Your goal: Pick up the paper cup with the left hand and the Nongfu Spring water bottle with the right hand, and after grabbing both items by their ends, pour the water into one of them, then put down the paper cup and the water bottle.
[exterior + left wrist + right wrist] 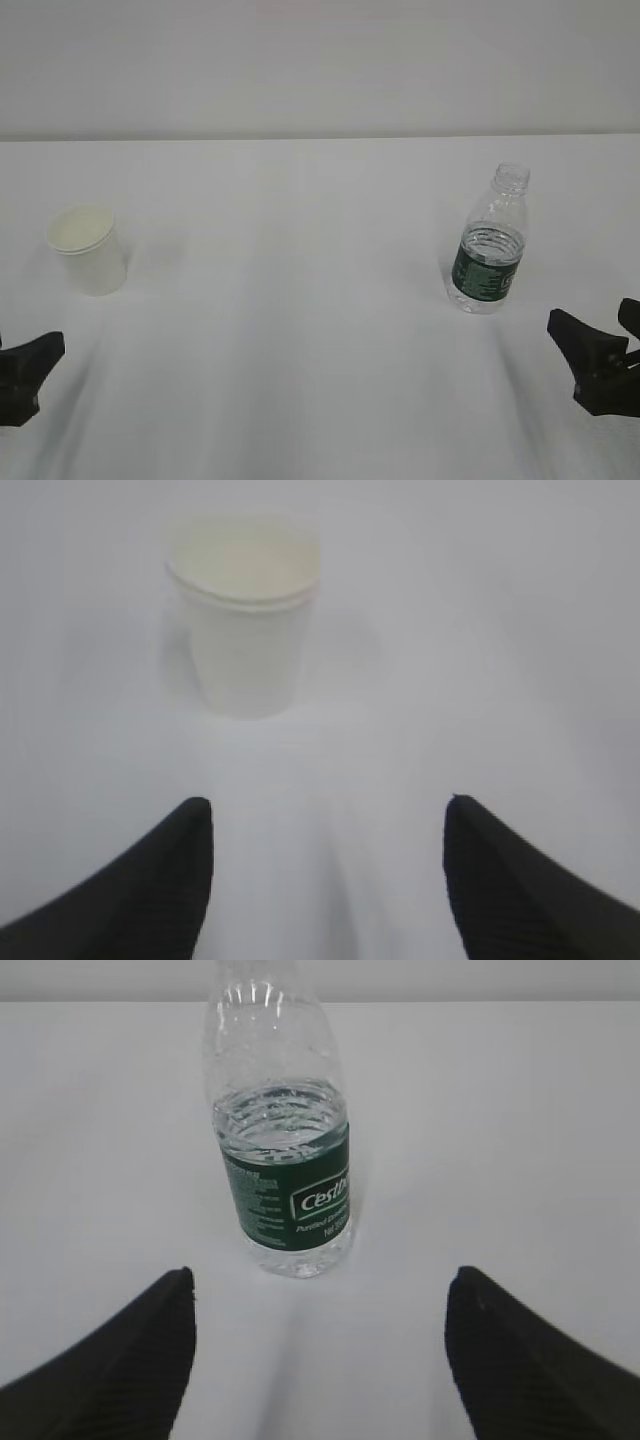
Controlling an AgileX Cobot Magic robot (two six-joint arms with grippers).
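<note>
Cup and bottle upright, well apart

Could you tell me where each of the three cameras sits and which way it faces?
Exterior view: in front of the table, raised, looking down at a slant over the paper cup and water bottle; the left hand and right hand show at the lower corners.
Left wrist view: on the left arm, facing forward over its open fingers at the upright cup.
Right wrist view: on the right arm, facing forward over its open fingers at the upright, capless bottle.
Shared: each wrist view shares its object with the exterior view.
</note>
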